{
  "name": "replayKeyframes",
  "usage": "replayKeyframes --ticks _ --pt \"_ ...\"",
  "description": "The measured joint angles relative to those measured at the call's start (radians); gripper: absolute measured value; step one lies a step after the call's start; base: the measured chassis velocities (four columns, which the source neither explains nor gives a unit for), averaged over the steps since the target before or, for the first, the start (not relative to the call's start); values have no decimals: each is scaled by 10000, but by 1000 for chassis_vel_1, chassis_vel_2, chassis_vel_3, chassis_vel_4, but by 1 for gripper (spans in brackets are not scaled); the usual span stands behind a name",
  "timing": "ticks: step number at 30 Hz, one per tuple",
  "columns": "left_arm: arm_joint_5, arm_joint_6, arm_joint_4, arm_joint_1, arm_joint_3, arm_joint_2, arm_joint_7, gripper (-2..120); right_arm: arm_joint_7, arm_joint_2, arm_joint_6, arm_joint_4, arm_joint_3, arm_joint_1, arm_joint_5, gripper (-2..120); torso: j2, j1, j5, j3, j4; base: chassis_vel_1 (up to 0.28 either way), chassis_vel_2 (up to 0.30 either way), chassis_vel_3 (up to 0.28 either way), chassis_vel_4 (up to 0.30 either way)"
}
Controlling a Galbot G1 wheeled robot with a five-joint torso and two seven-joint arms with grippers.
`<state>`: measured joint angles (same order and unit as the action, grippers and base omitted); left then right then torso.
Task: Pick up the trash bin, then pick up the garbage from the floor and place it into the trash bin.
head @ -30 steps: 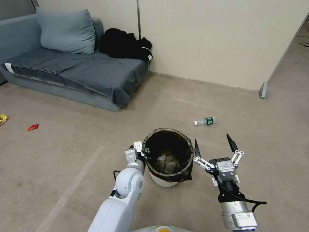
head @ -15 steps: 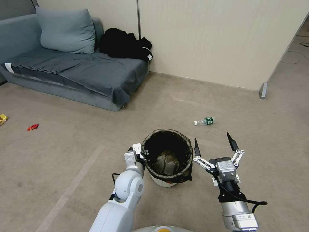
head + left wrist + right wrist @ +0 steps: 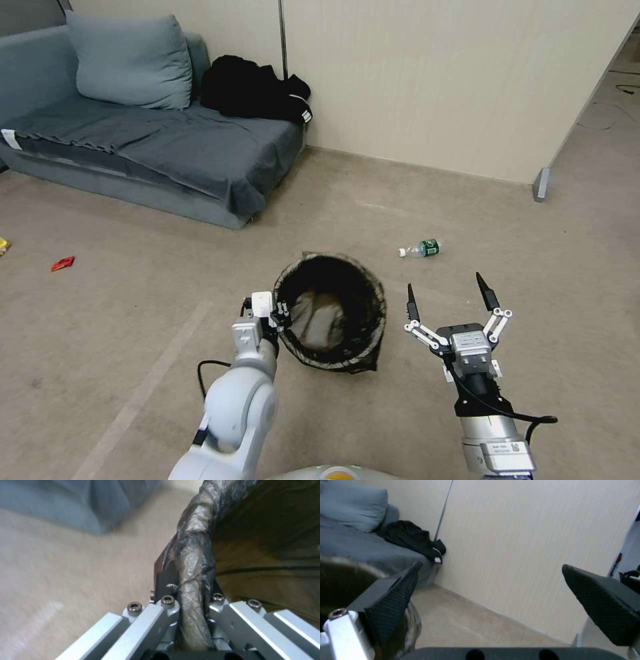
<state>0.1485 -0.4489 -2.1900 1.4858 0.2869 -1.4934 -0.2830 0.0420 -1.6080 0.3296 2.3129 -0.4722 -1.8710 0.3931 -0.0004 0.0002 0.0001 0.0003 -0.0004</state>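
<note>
- Step in hand: bin pickup. Left end effector [image 3: 279, 313] is clamped on the near-left rim of the trash bin [image 3: 331, 312]; wrist view shows its fingers [image 3: 165, 575] pinching the folded liner on both sides.
- Bin sits tilted, mouth toward the head camera, white body hidden behind the liner. Looks lifted off the floor [image 3: 153, 307], but can't confirm there's a gap.
- Right end effector [image 3: 451, 298] hovers just right of the bin, jaws wide open, empty.
- Next, my read: steady the bin, then send the right arm to the bottle [image 3: 420, 249], the nearest garbage, beyond the bin.
- Red wrapper [image 3: 62, 263] lies far left, yellow piece [image 3: 3, 245] is cut off at the frame edge.
- Bin contents unclear; dark interior.
</note>
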Motion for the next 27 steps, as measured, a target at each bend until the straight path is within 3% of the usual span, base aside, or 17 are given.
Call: replayKeyframes --ticks 3,11,27 --pt "-673 418 -956 595 35 30 77 0 186 0 99 -25 122 2 -134 100 1 -1 -2 -1 3 0 0 0 0" --pt "-1214 794 -1818 1649 -97 -20 19 0 352 0 225 43 165 1 -435 100 2 -1 -2 -3 3 0 0 0 0" --pt "-1603 1169 -1899 2278 -214 -168 -256 0 756 0 -6 44 86 1 -613 100 3 -2 -1 -2 3 0 0 0 0"
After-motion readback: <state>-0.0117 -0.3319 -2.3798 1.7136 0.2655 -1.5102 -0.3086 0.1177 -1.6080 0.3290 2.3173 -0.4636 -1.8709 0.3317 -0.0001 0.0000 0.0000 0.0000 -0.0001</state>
